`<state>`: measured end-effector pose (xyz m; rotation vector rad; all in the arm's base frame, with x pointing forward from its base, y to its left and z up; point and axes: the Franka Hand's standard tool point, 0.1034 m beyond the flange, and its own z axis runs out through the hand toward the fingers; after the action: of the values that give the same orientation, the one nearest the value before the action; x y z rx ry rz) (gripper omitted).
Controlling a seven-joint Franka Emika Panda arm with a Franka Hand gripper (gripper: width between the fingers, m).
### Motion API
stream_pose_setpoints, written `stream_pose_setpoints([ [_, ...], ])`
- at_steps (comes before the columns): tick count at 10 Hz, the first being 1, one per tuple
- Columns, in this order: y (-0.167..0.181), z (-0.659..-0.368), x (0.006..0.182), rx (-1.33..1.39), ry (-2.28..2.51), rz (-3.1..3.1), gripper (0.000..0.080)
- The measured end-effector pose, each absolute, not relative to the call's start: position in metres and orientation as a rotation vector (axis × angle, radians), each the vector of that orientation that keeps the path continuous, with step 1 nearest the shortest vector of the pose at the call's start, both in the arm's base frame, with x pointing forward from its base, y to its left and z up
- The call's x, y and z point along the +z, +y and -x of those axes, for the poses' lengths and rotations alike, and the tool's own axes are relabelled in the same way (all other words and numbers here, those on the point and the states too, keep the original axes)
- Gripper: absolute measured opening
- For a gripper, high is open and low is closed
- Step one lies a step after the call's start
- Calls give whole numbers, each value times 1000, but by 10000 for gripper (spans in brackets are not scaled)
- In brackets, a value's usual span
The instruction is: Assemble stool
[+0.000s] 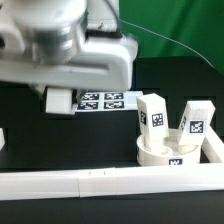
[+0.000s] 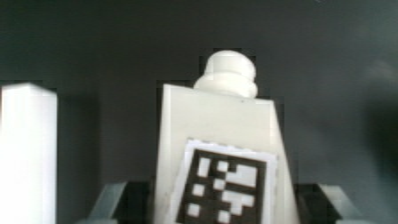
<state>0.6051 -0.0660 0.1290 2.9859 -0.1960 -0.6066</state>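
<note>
On the exterior view's left, the arm's bulk hides part of the gripper (image 2: 217, 190); the wrist view shows you its fingers (image 2: 118, 200) closed against a stool leg (image 2: 222, 140), threaded peg pointing away, apparently so it can be screwed in. Further right lies the marker board (image 1: 98, 99). At the right, the seat disc (image 1: 168, 153) sits in the white rails' (image 1: 90, 183) corner, apparently braced, with two legs (image 1: 153, 118) standing in its recesses.

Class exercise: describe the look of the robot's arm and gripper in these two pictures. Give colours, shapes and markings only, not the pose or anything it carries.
In the exterior view the arm is a bulky, rounded body in white and light grey, blurred, with a darker grey cylindrical section, a thin cable and no markings that can be made out. In the wrist view the gripper shows only as two dark grey fingers.
</note>
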Motion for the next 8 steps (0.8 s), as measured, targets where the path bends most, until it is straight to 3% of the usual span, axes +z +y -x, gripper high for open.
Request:
stream_pose_setpoints([
  [1,-53,-615,136,-450,-183,-3011,324],
  [5,-53,-625,130,-49,-165,-3045,324],
  [8,10,-616,127,377,-151,-3009,324],
])
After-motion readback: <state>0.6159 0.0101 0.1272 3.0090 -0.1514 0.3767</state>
